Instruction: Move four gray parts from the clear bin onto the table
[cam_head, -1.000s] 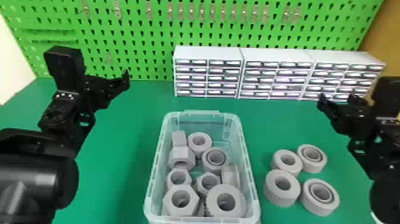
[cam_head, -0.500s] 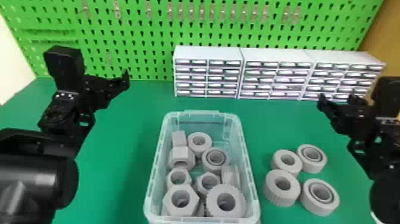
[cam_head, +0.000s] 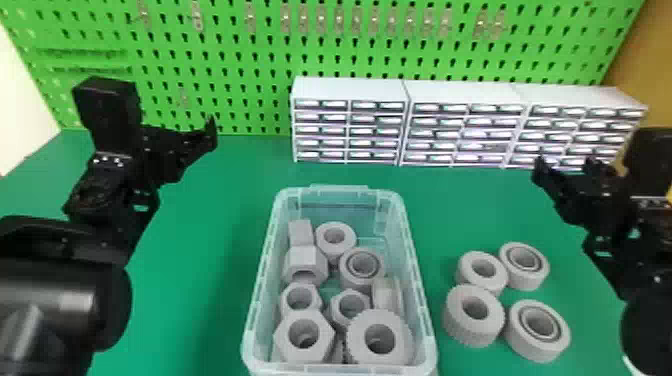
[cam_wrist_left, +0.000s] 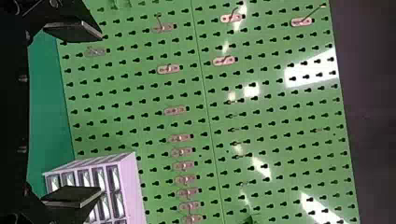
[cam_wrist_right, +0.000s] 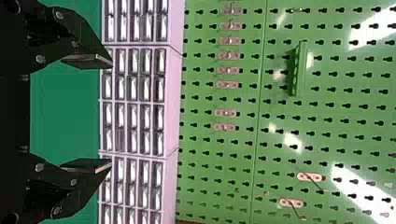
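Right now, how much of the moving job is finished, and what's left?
It looks finished: four gray parts sit on the green table, to the right of the clear bin. Nothing is in hand: the left claw and right claw are open and empty. More parts lie in the bin, but the job is only four, so probably nothing's left to move.

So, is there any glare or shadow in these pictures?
Both wrist views: bright white glare patches on the green pegboard; head view: white highlights along the drawer fronts, and dark shading inside the holes of the gray parts in the clear bin.
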